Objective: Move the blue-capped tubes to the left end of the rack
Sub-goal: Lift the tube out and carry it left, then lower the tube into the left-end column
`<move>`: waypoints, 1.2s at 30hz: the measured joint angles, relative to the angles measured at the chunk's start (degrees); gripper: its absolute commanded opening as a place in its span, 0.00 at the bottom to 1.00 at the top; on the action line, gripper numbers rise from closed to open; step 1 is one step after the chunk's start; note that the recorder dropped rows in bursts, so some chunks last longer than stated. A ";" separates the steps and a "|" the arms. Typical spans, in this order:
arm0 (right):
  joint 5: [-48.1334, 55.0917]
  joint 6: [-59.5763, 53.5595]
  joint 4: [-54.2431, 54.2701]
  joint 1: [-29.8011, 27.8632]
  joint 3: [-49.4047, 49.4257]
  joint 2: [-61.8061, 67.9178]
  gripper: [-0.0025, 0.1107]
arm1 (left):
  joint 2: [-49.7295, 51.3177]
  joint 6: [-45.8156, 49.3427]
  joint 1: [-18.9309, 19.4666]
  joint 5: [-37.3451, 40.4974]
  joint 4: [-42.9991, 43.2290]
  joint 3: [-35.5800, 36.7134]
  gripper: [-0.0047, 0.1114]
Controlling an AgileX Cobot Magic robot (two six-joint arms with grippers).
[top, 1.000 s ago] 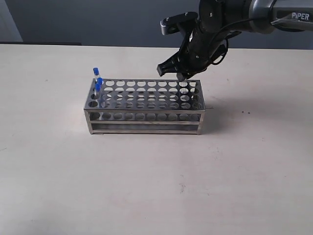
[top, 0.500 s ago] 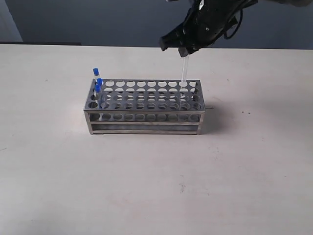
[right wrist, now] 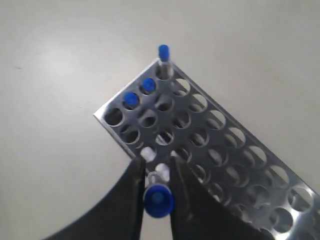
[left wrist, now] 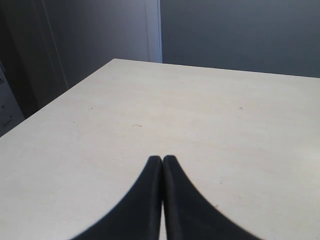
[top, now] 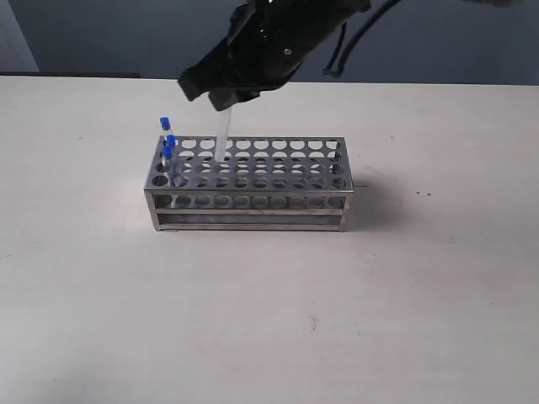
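Observation:
The shiny metal rack (top: 253,181) stands mid-table, its top plate (right wrist: 200,130) full of round holes. Three blue-capped tubes (top: 168,145) stand in holes at its left end, their caps (right wrist: 147,85) clustered at one corner in the right wrist view. My right gripper (top: 224,99) hangs above the rack's left part, shut on a fourth blue-capped tube (top: 222,139) that hangs clear of the holes; its cap (right wrist: 159,200) sits between the two fingers. My left gripper (left wrist: 162,159) is shut and empty over bare table, away from the rack.
The pale table (top: 278,320) spreads wide round the rack. A dark wall (top: 101,34) runs behind its far edge. In the left wrist view a table corner (left wrist: 117,61) and a dark gap beside it show.
My right gripper has lifted the tube out of the rack's right end and carried it left, above the rack, to a spot near the three standing tubes.

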 measured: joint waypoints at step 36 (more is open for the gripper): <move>3.70 -1.25 -0.57 6.31 -19.86 24.96 0.11 | 0.00 0.00 0.00 0.00 0.00 0.00 0.04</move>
